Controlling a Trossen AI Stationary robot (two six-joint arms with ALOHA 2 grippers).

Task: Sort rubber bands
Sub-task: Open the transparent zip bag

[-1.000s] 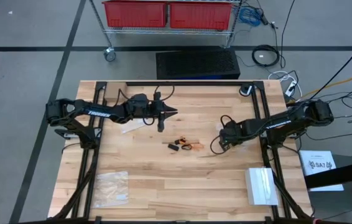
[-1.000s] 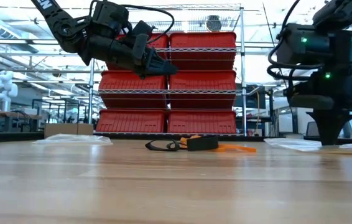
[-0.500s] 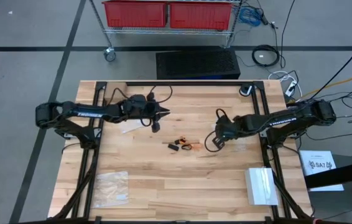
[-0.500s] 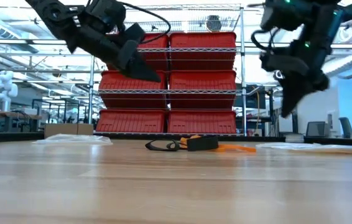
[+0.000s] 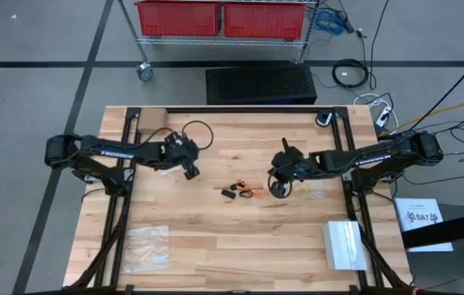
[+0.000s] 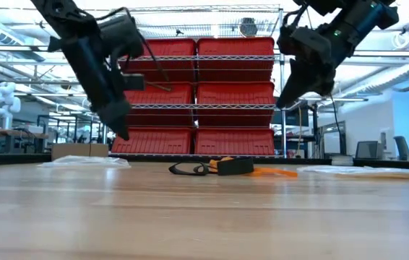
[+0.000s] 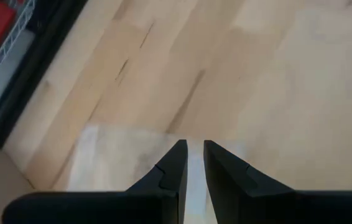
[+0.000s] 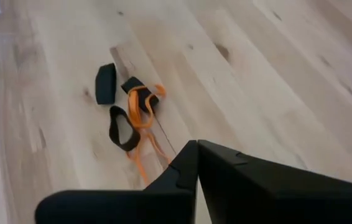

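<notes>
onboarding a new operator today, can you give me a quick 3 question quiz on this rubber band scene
1. True or false: the right gripper is holding a rubber band.
2. Which colours show in the pile of rubber bands at the table's middle? A) black and orange B) green and white C) blue only
3. Fill in: the left gripper points down over a clear plastic ____ lying on the table.

Key:
1. False. Its fingers are together with nothing between them, and it hangs above the table beside the pile.
2. A
3. bag. The fingers stand slightly apart and hold nothing.
</notes>
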